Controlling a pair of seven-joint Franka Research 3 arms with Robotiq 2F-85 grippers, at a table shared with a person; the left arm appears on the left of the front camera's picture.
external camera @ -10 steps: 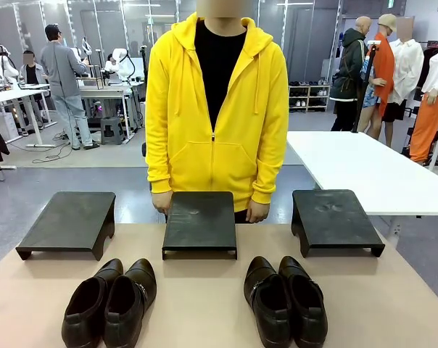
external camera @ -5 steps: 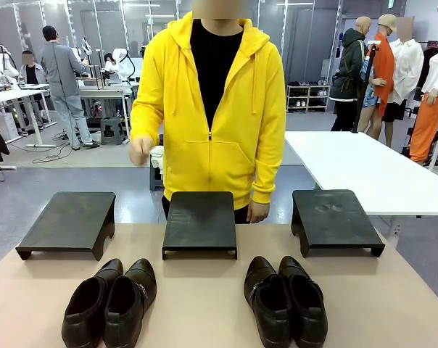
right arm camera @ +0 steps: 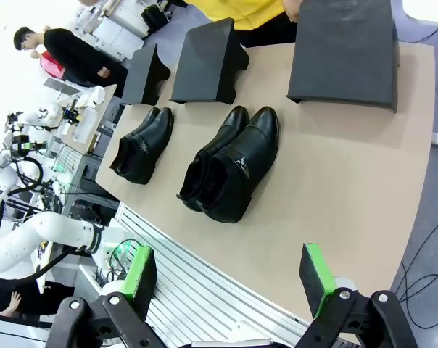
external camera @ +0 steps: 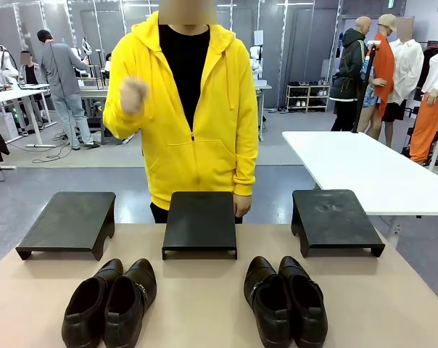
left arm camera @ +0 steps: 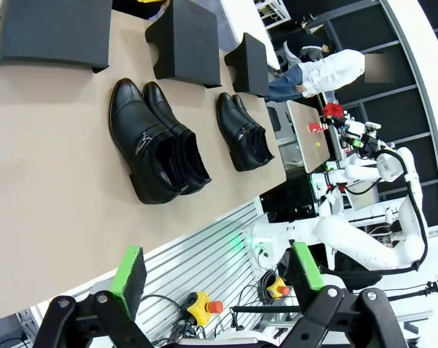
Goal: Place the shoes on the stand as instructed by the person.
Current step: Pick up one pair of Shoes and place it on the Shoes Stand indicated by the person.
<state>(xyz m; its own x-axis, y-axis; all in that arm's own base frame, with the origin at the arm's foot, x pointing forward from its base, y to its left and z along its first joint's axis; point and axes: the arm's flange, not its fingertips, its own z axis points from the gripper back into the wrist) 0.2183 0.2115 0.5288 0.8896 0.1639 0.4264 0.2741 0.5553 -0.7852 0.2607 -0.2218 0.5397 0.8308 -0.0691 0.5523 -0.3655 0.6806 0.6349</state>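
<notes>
Behind the middle stand (external camera: pixel 200 221), the person (external camera: pixel 204 138) holds one hand (external camera: pixel 134 94) chest-high.

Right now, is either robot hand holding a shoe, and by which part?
Nothing is held. The left hand and right hand are open; the shoes sit on the table.

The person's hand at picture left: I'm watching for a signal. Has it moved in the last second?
Yes. The hand rose from the far left corner of the middle stand to chest height.
</notes>
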